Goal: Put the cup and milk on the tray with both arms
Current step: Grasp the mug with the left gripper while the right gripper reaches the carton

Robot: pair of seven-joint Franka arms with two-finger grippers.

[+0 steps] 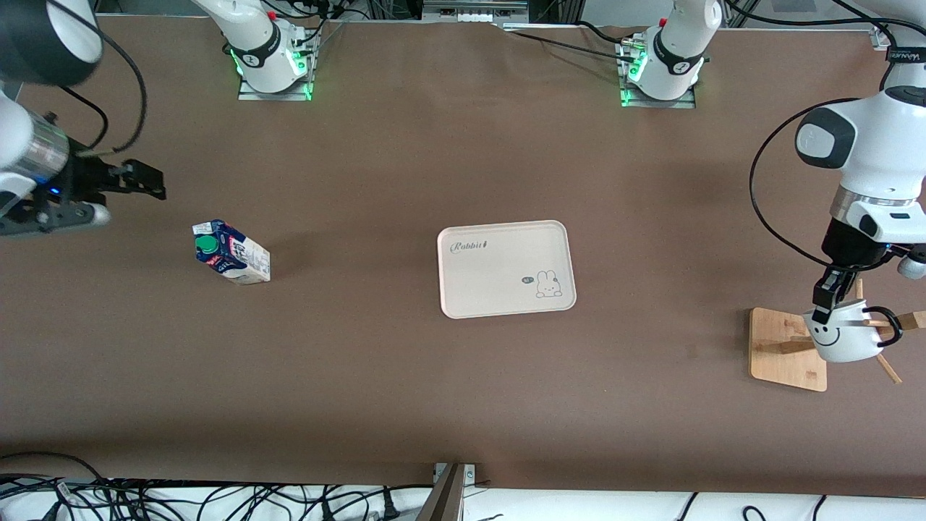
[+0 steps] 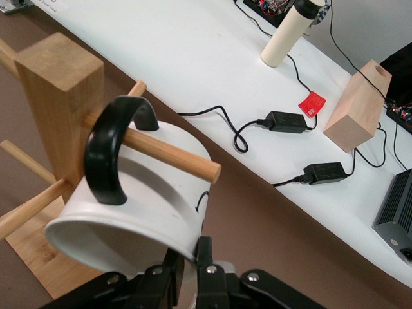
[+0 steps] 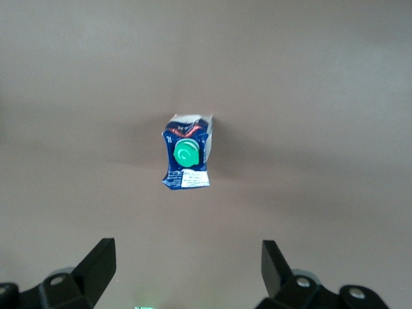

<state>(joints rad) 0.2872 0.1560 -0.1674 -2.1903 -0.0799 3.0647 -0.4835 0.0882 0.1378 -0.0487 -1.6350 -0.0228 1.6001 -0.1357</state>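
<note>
Right, the left gripper (image 1: 822,312) was at the cup (image 1: 843,336), its fingers (image 2: 204,257) pinched on the rim, one inside the mouth and one outside. The cup hung by its handle (image 2: 109,154) on a peg (image 2: 168,154) of the wooden stand (image 1: 787,349), at the left arm's end, well apart from the tray (image 1: 506,268). So the peg's line looked like the way out. The right gripper (image 3: 187,270) hovered spread wide, empty, and the milk (image 1: 232,253) stood on the table, nearer the front camera than it.
</note>
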